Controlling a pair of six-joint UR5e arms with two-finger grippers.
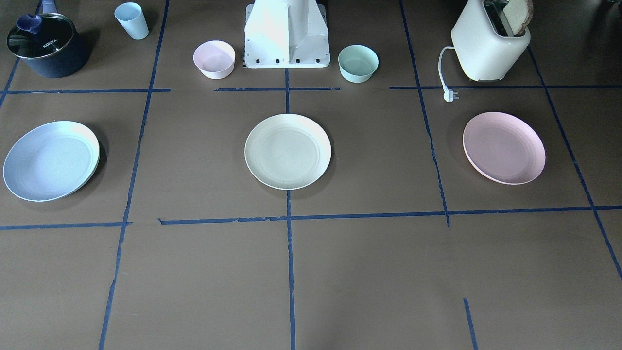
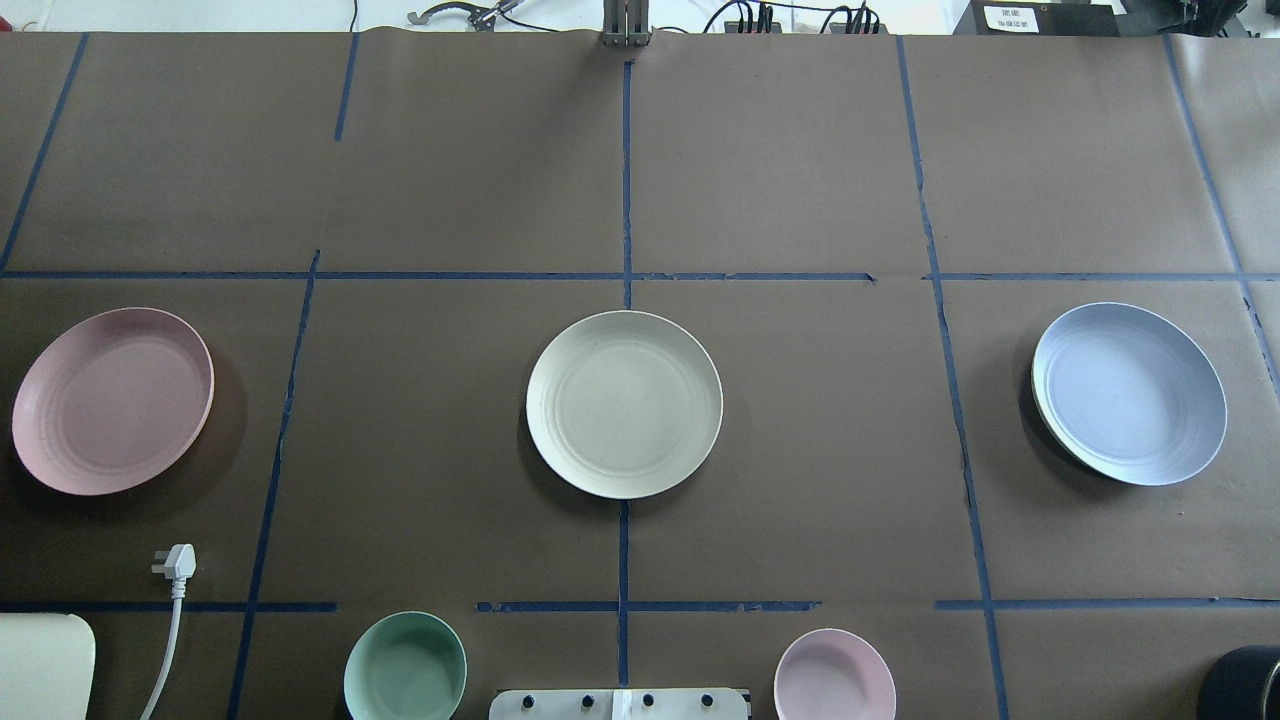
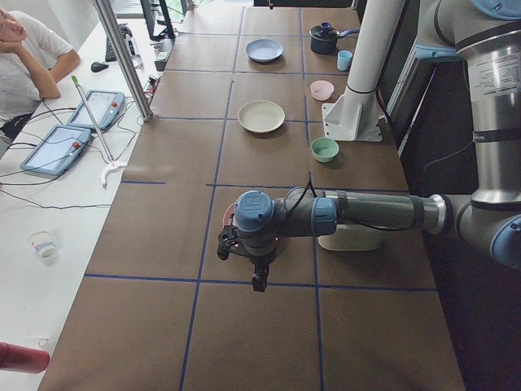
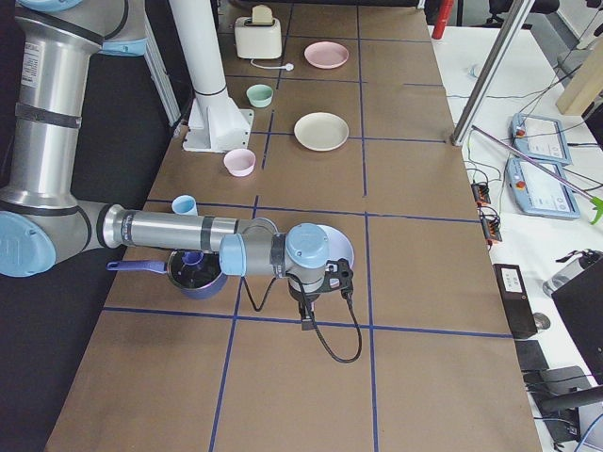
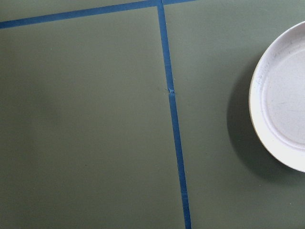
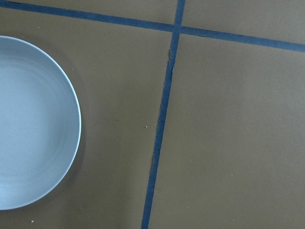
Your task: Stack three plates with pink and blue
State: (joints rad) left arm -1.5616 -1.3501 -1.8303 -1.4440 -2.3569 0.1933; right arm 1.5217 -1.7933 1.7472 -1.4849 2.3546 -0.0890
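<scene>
Although all 3 lie well apart in a row on the table [image 2: 800, 150], the cream plate [image 2: 624, 403] is central, the pink plate [image 2: 112, 400] left, the blue plate [image 2: 1128, 393] right. Near pink hangs the left claw [image 3: 259, 281], near blue the right claw [image 4: 306, 320]; how far either is open I cannot tell.

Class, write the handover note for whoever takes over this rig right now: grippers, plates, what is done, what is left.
Grippers: the left gripper hangs by the pink plate and the right gripper by the blue plate. Neither carries a plate; whether they are open or shut cannot be told.
Plates: pink on the robot's left, cream plate in the middle, blue on the right, all lying flat and apart.
Done: nothing stacked.
Left: all of it, likely pink and blue onto the cream plate.
</scene>
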